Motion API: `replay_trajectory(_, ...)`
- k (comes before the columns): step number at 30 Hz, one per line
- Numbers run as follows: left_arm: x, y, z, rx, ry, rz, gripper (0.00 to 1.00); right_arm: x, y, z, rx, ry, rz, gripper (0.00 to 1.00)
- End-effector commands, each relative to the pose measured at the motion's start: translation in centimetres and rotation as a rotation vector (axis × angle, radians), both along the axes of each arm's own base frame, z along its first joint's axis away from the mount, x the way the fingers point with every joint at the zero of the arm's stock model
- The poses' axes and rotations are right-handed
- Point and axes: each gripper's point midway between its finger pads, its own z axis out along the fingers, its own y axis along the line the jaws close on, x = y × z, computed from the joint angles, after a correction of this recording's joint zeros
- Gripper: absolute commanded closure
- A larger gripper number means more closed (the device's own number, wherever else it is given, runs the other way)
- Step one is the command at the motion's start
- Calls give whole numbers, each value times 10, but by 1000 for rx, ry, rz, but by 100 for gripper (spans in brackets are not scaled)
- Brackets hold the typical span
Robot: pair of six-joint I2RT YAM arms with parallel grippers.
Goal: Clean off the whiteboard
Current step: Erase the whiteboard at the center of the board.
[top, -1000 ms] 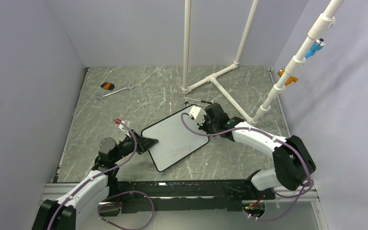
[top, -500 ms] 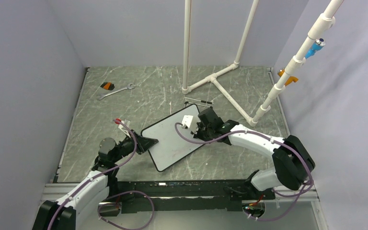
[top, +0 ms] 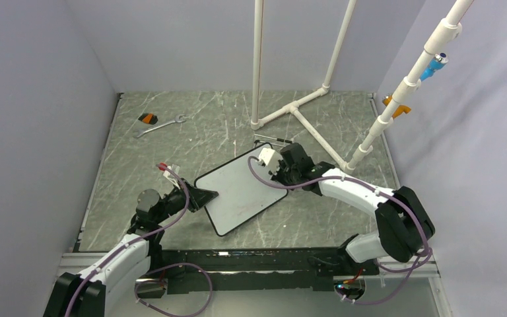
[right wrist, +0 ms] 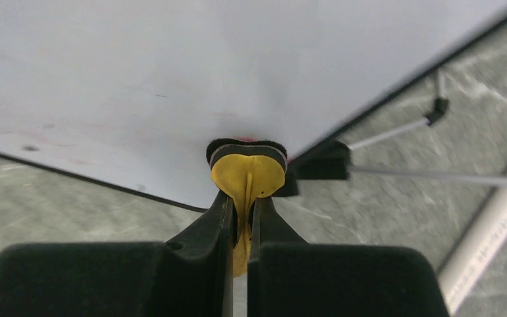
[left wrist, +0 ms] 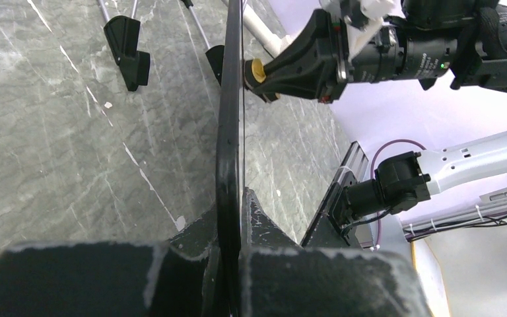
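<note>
The whiteboard [top: 237,191] sits in the middle of the table [top: 138,165], propped on its wire stand feet [left wrist: 127,49] with its face turned toward the right arm. The left gripper [top: 204,195] is clamped on the board's left edge. I take that as a brace, so the board doesn't skid or tip under the rubbing. The right gripper [right wrist: 240,206] pinches a small yellow eraser [right wrist: 247,173] and presses its black pad against the face at the board's far right corner, right by the frame. A smear of red shows at the pad and faint pinkish traces lie further in. Most of the face looks clean, so this seems late in the wiping.

The pad is almost at the frame, so a stroke outward would run off the edge toward the stand feet just behind. The free way is back inward across the face — toward the braced edge. Beyond the board's far corner stands a white pipe frame [top: 297,109], near the right wrist. A wrench [top: 162,125] lies well off past the board's far left side.
</note>
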Motion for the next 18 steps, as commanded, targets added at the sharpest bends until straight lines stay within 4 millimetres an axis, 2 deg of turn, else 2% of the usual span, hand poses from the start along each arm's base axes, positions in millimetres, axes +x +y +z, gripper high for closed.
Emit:
replay_trajectory(1,-14,-10,27,-24,-115,-113,100,-21,47,23,117,10,173,100)
replay_trajectory(4,-14,-10,27,-26,-113,-113,100,-8,49,36,154,-40,102,100)
replay_trajectory(7,-13,-10,27,-27,-113,-108,100,23,29,47,157,-140,-59,100)
replay_trajectory(10,-13,-10,27,-25,-114,-108,100,36,11,46,136,-168,-141,100)
replay_trajectory(15,-13,-11,27,-25,-111,-115,100,39,3,37,91,-142,-154,100)
replay_trajectory(17,-13,-11,28,-26,-114,-114,100,30,8,33,91,-103,-93,100)
replay_trajectory(18,-13,-11,27,-25,-115,-114,100,20,17,30,108,-63,-29,100)
